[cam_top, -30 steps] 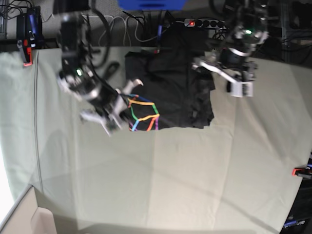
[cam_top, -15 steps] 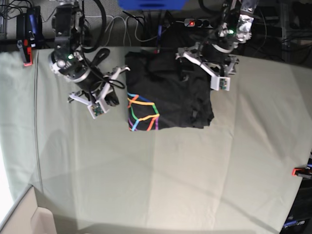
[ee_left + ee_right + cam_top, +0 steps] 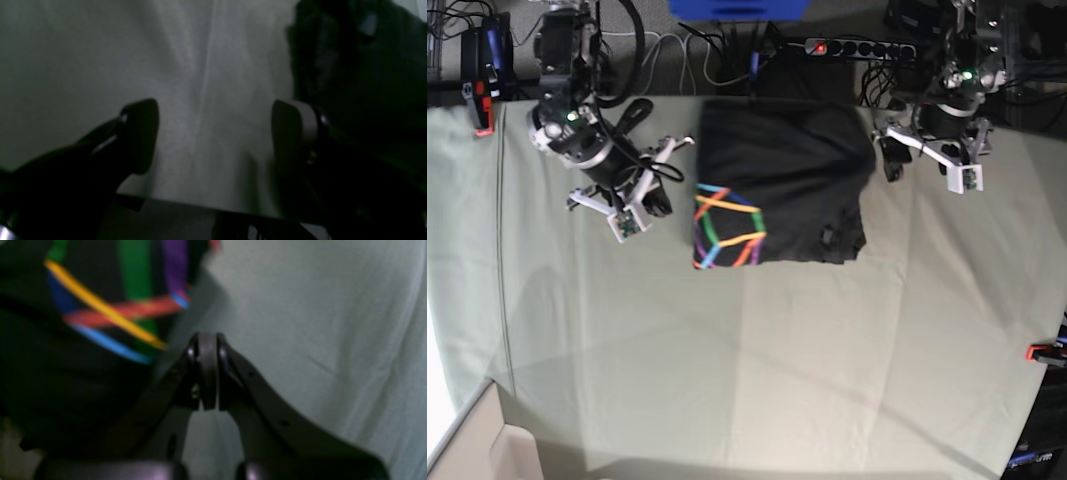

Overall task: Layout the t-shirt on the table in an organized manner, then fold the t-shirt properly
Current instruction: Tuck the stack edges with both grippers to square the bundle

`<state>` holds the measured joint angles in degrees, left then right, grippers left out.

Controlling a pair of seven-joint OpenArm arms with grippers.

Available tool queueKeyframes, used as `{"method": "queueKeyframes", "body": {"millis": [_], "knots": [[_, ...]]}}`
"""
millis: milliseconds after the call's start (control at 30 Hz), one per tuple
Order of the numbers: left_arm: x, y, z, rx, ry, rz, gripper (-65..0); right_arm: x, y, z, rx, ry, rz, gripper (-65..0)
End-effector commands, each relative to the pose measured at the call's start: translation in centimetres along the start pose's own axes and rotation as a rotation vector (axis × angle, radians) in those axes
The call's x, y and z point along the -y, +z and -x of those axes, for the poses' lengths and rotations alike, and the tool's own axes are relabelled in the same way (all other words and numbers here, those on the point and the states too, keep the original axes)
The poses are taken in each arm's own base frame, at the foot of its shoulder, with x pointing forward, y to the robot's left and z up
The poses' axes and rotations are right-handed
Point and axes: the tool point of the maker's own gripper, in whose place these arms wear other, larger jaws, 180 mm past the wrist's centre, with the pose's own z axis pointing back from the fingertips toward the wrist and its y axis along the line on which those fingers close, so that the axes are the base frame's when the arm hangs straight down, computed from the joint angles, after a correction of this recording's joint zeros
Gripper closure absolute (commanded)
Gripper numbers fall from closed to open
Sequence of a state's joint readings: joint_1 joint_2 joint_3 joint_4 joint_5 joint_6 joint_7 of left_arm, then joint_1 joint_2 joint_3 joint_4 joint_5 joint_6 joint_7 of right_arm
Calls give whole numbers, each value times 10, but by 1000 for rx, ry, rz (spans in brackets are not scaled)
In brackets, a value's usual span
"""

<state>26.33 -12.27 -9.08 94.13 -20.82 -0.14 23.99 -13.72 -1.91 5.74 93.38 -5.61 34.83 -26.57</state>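
Observation:
The black t-shirt (image 3: pixel 787 180) lies folded into a rough rectangle at the back middle of the pale grey-green table (image 3: pixel 757 370), its multicolour line graphic (image 3: pixel 727 230) at the front left corner. My right gripper (image 3: pixel 659 200) is shut and empty, just left of the shirt. In the right wrist view its tips (image 3: pixel 207 340) meet over the table (image 3: pixel 317 323), beside the t-shirt (image 3: pixel 66 380). My left gripper (image 3: pixel 919 158) stands open just right of the shirt. In the left wrist view the left gripper (image 3: pixel 217 133) shows bare table (image 3: pixel 100 50) between its fingers, the t-shirt (image 3: pixel 360 73) on the right.
A power strip (image 3: pixel 847 47) and cables run behind the table's back edge. Red clamps sit at the back left (image 3: pixel 482 115) and at the right edge (image 3: pixel 1042 352). A pale box corner (image 3: pixel 467 450) shows at the front left.
The left gripper has moved right, off the shirt and onto the table beside it. The shirt's back part now lies flatter and its graphic has shifted slightly. The right gripper drew away leftward, then stayed.

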Motion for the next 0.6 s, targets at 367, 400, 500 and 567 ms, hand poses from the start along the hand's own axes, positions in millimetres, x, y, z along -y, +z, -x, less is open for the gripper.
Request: {"method": "queueKeyframes", "body": {"millis": [367, 400, 500, 567], "knots": [[59, 8, -1, 27, 6, 133, -507, -5, 6, 1, 19, -9, -11, 0], [67, 9, -2, 29, 1, 152, -507, -6, 6, 2, 19, -10, -11, 0], [84, 12, -2, 29, -9, 195, -507, -6, 6, 3, 15, -11, -12, 0], [86, 10, -1, 27, -8, 199, -507, -6, 6, 4, 13, -11, -12, 0]]}}
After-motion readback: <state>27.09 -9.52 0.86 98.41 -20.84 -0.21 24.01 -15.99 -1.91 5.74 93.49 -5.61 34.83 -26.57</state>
